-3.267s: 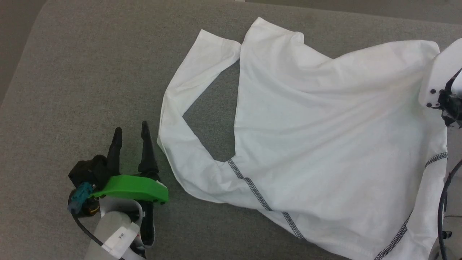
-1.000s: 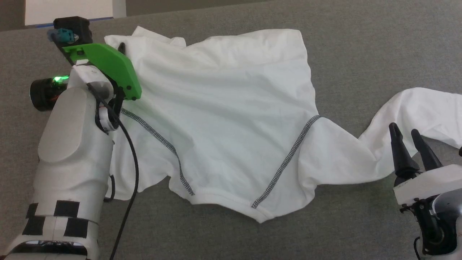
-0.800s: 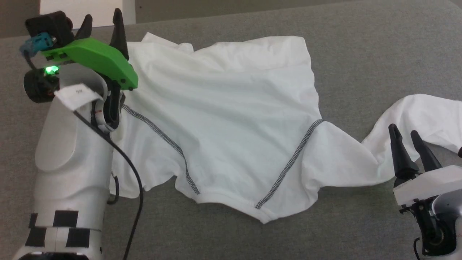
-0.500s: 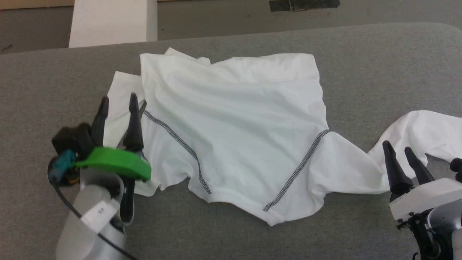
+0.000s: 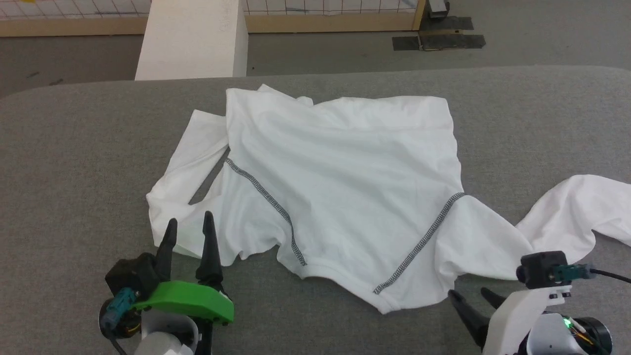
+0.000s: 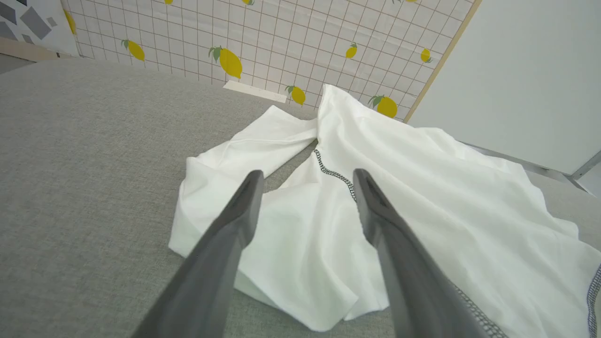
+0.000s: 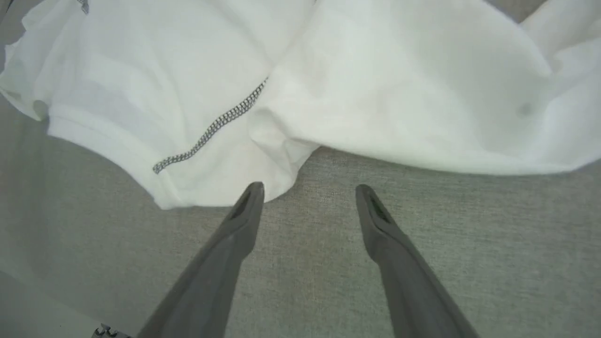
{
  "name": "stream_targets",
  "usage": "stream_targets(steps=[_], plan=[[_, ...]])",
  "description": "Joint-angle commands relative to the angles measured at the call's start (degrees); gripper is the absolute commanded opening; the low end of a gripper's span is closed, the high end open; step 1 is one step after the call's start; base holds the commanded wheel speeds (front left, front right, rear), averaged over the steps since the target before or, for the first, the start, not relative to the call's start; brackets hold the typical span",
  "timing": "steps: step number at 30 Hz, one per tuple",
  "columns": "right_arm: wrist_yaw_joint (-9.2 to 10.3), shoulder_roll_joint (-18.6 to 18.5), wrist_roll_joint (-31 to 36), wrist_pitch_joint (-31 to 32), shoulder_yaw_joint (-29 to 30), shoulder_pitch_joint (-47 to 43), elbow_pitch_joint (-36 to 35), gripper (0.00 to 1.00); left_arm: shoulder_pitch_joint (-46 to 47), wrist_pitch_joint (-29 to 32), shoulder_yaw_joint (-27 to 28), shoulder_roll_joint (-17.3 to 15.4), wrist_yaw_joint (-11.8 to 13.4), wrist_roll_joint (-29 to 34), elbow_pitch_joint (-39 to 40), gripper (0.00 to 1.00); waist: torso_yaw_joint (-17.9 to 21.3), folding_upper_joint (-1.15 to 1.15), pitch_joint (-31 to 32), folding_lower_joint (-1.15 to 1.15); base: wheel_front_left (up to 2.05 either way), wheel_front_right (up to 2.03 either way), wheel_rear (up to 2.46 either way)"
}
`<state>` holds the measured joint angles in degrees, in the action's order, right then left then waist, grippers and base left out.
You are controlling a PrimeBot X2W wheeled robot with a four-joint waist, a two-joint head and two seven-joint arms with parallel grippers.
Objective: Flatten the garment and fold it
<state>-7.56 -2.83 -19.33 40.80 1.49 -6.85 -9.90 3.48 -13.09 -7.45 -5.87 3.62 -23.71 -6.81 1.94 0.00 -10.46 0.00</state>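
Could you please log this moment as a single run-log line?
garment: spread, unfolded | left claw: open, at sleeve | right claw: open, beside near edge

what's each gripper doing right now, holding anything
Left gripper: open, empty, by the garment's sleeve.
Right gripper: open, empty, at the garment's near edge.

We have drawn our left gripper (image 5: 190, 218) back from the far left corner of the shirt (image 5: 345, 177) toward the near edge of the grey surface (image 5: 74, 148), and its parted fingers now stand over the bend of the left sleeve (image 5: 185, 167), which lies uncovered. Our right gripper (image 5: 467, 292) has left the right sleeve (image 5: 567, 212), swung its fingers leftward, and sits just beside the shirt's near edge by the zigzag seam (image 5: 419, 246). Our head camera has lifted, bringing a white box (image 5: 192, 39) and the floor (image 5: 320, 54) beyond the far edge into view.
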Motion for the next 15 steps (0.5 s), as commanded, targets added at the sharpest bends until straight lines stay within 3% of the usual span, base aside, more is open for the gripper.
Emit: stream_targets(steps=[1, 14, 15], plan=[[0.08, -0.05, 0.16, 0.97, -0.69, 0.33, -0.87, 1.0, -0.18, 0.41, -0.22, -0.24, 0.39, 0.01, 0.34, 1.0, -0.21, 0.0, -0.34, 0.0, 0.0, 0.0, 0.0], [0.08, -0.05, 2.62, -0.48, -2.78, 10.41, 7.34, 1.0, 1.71, 1.3, -1.1, -0.76, 0.53, 0.08, 0.94, 1.0, -1.38, 0.0, -2.59, 0.0, 0.0, 0.0, 0.0], [0.08, -0.05, 2.6, -0.82, -2.77, 10.72, 7.9, 0.44, 1.7, 1.25, -1.09, -0.77, 0.57, 0.04, 0.96, 1.0, -1.42, 0.0, -2.73, 0.0, 0.0, 0.0, 0.0]])
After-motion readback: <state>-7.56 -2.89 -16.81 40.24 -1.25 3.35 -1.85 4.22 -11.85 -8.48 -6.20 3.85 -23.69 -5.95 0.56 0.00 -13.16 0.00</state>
